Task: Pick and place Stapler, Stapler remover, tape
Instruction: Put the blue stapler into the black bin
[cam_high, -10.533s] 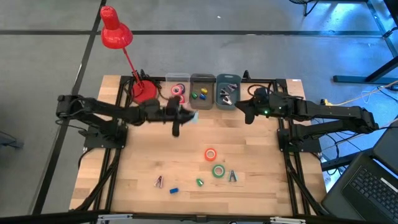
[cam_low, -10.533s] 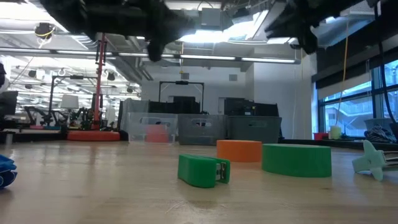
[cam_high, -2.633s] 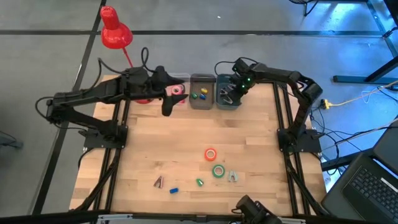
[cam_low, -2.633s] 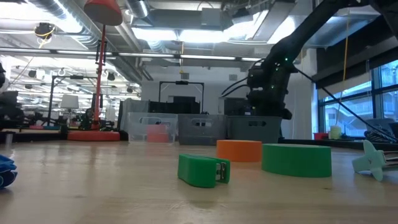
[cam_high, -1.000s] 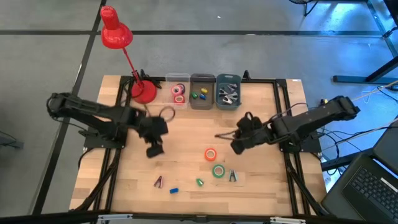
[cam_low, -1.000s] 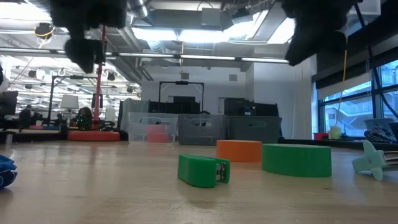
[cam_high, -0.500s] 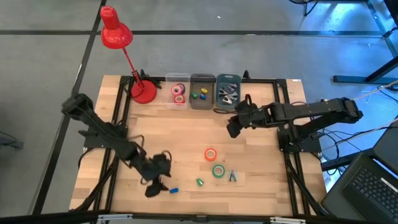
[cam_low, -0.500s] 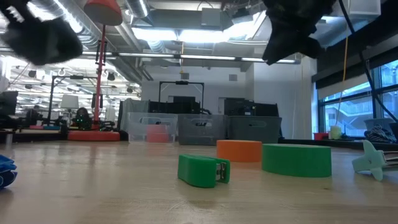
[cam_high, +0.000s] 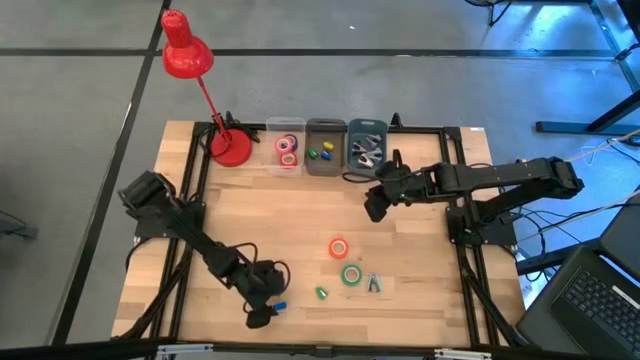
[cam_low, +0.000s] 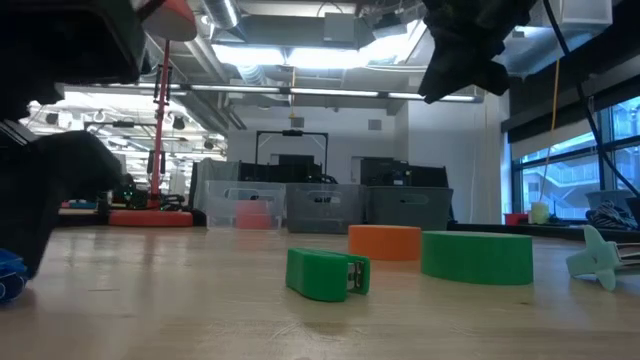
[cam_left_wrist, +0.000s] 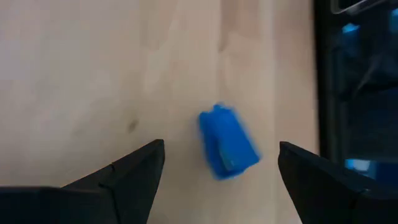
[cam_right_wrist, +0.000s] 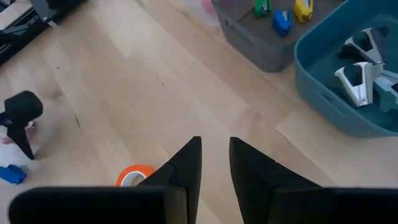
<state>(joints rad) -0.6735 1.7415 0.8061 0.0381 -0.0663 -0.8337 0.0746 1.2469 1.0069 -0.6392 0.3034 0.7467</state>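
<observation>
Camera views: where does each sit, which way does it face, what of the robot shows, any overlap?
High: overhead, straight down on the table; both arms show.
Low: table height, level across; green stapler up front, arms overhead.
Left wrist: on the left arm, facing the blue stapler between its open jaws, left gripper.
Right wrist: on the right arm, toward the bins; right gripper shows.
Shared: orange tape in the high, low and right wrist views.

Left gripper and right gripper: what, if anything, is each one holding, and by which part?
Nothing is held. The left gripper stands open around the small blue stapler without touching it; the right gripper hangs above the table, with nothing between its fingers.
</observation>
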